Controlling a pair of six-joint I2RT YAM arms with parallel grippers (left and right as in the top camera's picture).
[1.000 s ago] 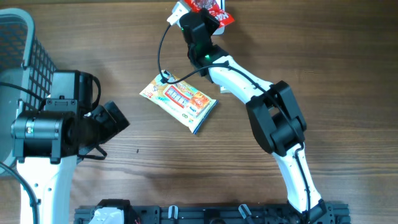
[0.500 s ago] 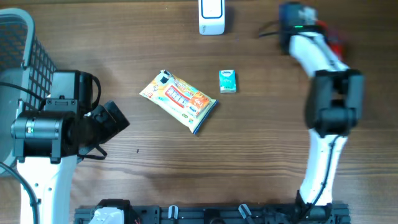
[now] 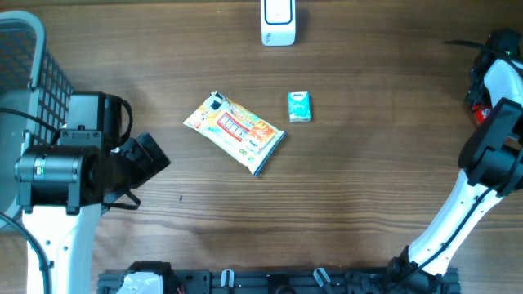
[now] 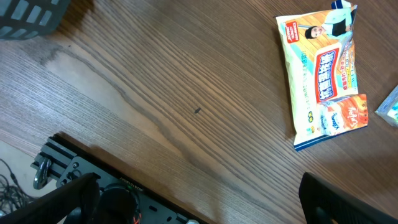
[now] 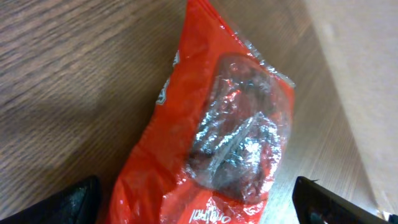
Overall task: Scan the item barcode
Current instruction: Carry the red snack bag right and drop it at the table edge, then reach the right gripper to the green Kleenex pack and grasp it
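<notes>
A red foil snack bag (image 5: 217, 137) lies on the wooden table at the far right; only a sliver of the bag (image 3: 472, 103) shows in the overhead view. My right gripper (image 5: 202, 202) hovers over it, open, one finger on each side and neither pressing the bag. The white scanner (image 3: 278, 21) stands at the table's far edge, in the middle. A yellow snack pack (image 3: 235, 132) (image 4: 323, 68) and a small teal pack (image 3: 299, 106) lie mid-table. My left gripper (image 3: 144, 167) (image 4: 199, 202) stays open and empty at the left, well above the table.
A grey mesh basket (image 3: 33, 57) stands at the far left, its corner (image 4: 31, 14) also in the left wrist view. A black rail (image 3: 270, 279) runs along the front edge. The right arm's elbow (image 3: 497, 155) rises at the right edge.
My right arm swung from the scanner to the far right, carrying the red bag. Its jaws then opened and the bag now lies on the table. The left arm has not moved.
</notes>
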